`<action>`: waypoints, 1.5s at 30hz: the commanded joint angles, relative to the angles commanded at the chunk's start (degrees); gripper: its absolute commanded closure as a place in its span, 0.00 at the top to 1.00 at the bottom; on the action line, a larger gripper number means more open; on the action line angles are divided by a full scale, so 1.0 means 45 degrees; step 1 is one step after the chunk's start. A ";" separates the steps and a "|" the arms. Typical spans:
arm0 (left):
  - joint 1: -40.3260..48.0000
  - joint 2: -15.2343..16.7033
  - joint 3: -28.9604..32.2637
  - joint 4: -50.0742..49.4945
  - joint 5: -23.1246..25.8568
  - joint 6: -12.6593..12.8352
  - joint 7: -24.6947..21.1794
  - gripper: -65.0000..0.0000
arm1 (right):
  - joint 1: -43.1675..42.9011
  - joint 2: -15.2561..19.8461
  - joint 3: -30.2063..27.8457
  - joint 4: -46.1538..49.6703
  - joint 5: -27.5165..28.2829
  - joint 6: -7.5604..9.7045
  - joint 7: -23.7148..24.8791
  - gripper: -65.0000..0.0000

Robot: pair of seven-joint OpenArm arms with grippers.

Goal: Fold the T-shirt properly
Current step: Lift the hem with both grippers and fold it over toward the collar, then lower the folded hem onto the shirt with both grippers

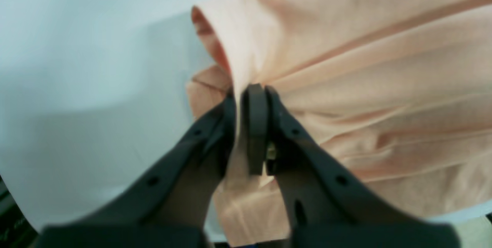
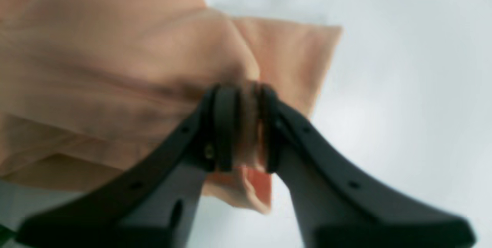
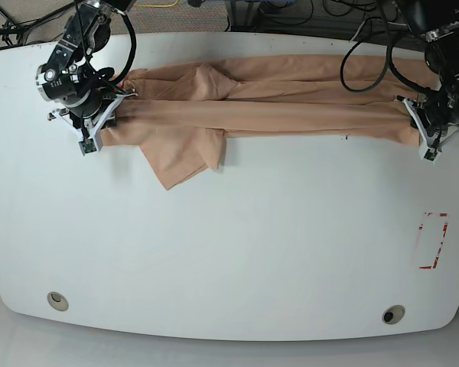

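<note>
White smooth table (image 3: 237,252); soft peach shirt (image 3: 275,115) stretched in long pleats between 2 grippers, left (image 1: 251,96) and right (image 2: 244,94), both pinching bunched cloth.

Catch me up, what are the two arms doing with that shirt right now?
Both arms hold the peach T-shirt stretched in a long band across the far side of the white table. The left gripper is shut on one end, the right gripper on the other. One sleeve hangs out toward the near side, so the fold isn't finished.
</note>
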State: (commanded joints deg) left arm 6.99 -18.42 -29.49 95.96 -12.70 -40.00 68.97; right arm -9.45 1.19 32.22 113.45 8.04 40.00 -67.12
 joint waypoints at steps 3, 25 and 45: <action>0.0137 0.0000 0.0020 0.0000 0.0000 0.0000 0.0000 0.36 | 0.0000 -0.0020 0.0000 0.0000 0.0000 0.0000 0.0000 0.61; -0.0899 0.1133 -0.0449 0.2149 0.0039 0.0000 0.2305 0.48 | 0.0449 -0.1153 0.0352 0.0215 0.3106 0.0000 -0.0020 0.35; 0.0567 0.1270 -0.0391 -0.0195 0.0899 0.0000 0.0254 0.07 | -0.0567 -0.0449 -0.0645 -0.2579 0.0645 0.0000 0.2442 0.12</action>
State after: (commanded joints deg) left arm 9.54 -12.70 -31.25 95.08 -8.66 -40.00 70.11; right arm -12.00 -0.84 29.32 101.85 10.95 40.00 -56.13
